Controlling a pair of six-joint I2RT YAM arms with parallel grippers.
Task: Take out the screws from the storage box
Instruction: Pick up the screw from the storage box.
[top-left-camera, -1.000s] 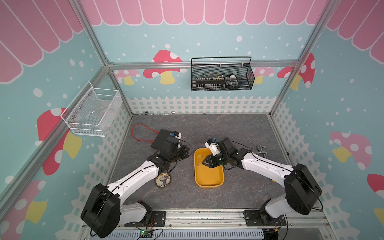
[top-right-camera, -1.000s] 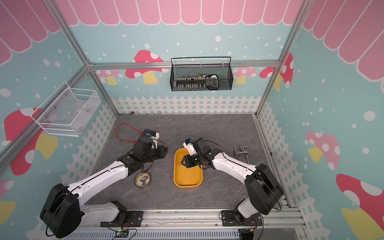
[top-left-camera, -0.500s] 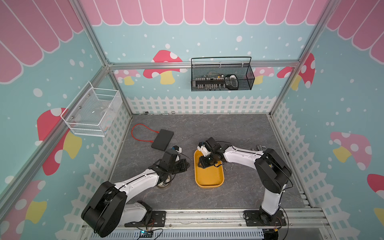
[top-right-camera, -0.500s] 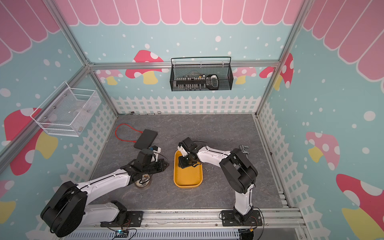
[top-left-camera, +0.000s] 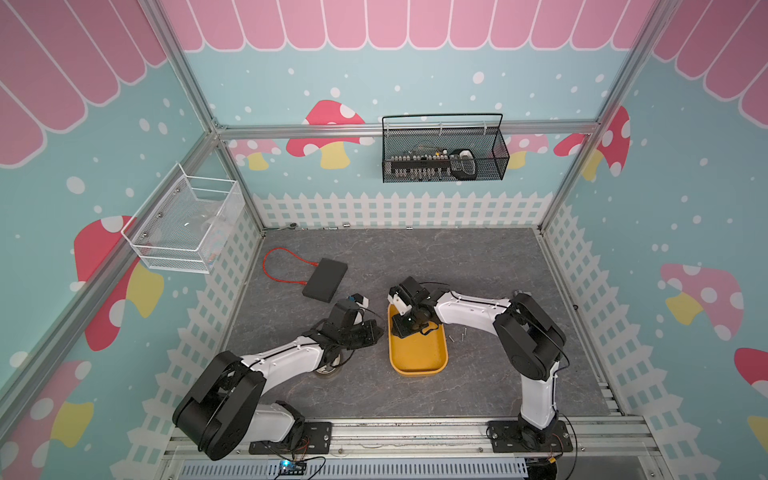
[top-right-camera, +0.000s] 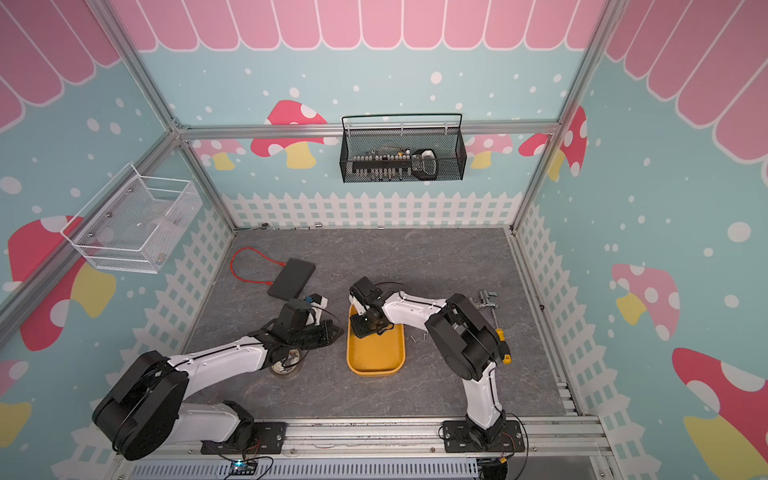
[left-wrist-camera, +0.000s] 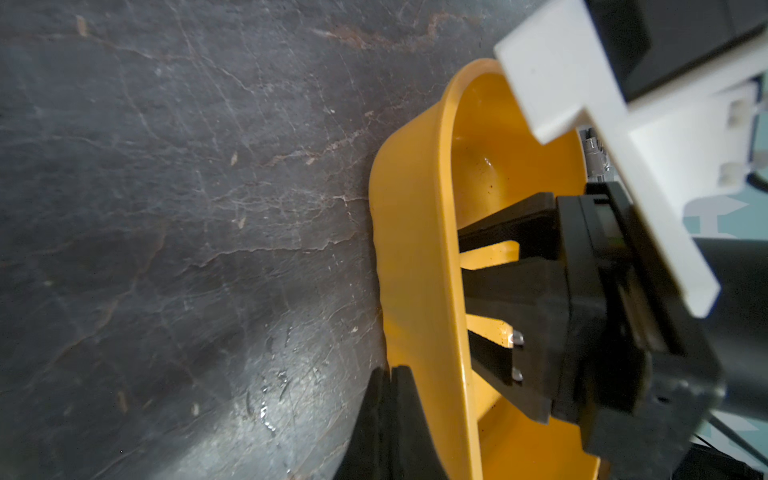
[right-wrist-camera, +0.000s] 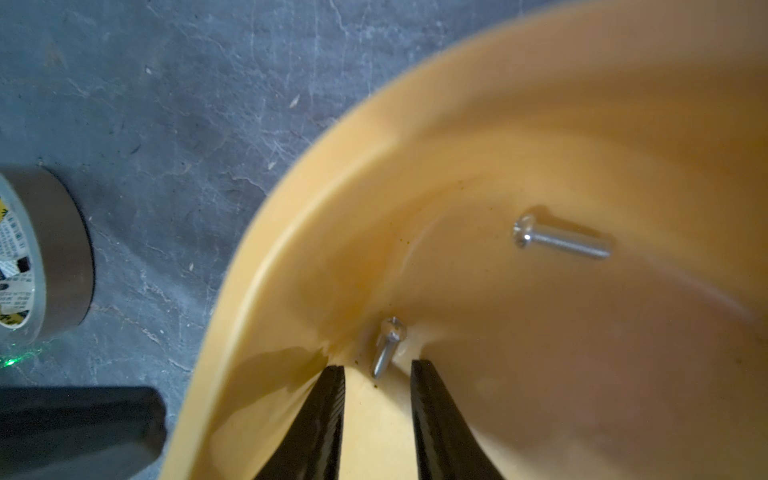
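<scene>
The yellow storage box (top-left-camera: 417, 353) (top-right-camera: 376, 353) sits on the grey table (top-left-camera: 478, 257), toward the near side and about midway between the two arms, its long axis running near to far. The right gripper (top-left-camera: 405, 328) reaches down into the box's far end. In both top views the arm covers that end, so nothing lying there can be made out from above.

The right wrist view shows more. The jaws stand partly open with nothing between the fingers (right-wrist-camera: 316, 415). One of the screws (right-wrist-camera: 386, 345) lies on the box floor just ahead of the tips, its point aimed into the gap, close to the curved wall. A second screw (right-wrist-camera: 561, 241) lies farther along the floor, well apart from the fingers. Three more (top-left-camera: 451, 338) (top-left-camera: 464, 331) lie on the table just right of the box (mere specks from above, their heads and tips hard to tell apart).

The left gripper (left-wrist-camera: 390, 374) is closed, its fingers pressed together on nothing and cut off by the frame edge. It sits right beside the box's left outer wall; whether it touches cannot be told. A tape roll (top-right-camera: 286, 365) lies under the left arm, mostly hidden. In a top view a screwdriver (top-right-camera: 500, 345) shows its yellow handle, partly behind the right arm
</scene>
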